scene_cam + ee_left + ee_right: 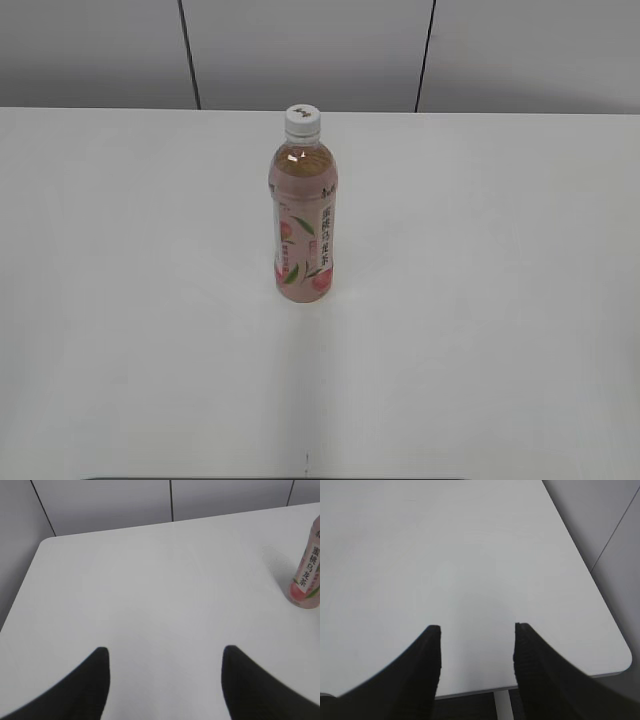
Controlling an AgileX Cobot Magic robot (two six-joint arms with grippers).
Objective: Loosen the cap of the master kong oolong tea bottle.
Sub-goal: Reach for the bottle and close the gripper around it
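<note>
The master kong oolong tea bottle [304,212] stands upright in the middle of the white table, with its pink peach label facing me. The white cap [302,119] sits on its neck. The bottle's lower part also shows at the right edge of the left wrist view [306,575]. My left gripper [164,652] is open and empty above bare table, far left of the bottle. My right gripper [477,628] is open and empty over the table near its edge. Neither gripper shows in the exterior view.
The white table [480,330] ends at a rounded corner at the left in the left wrist view [45,542] and at another in the right wrist view [620,660]. Grey wall panels [300,50] stand behind the table.
</note>
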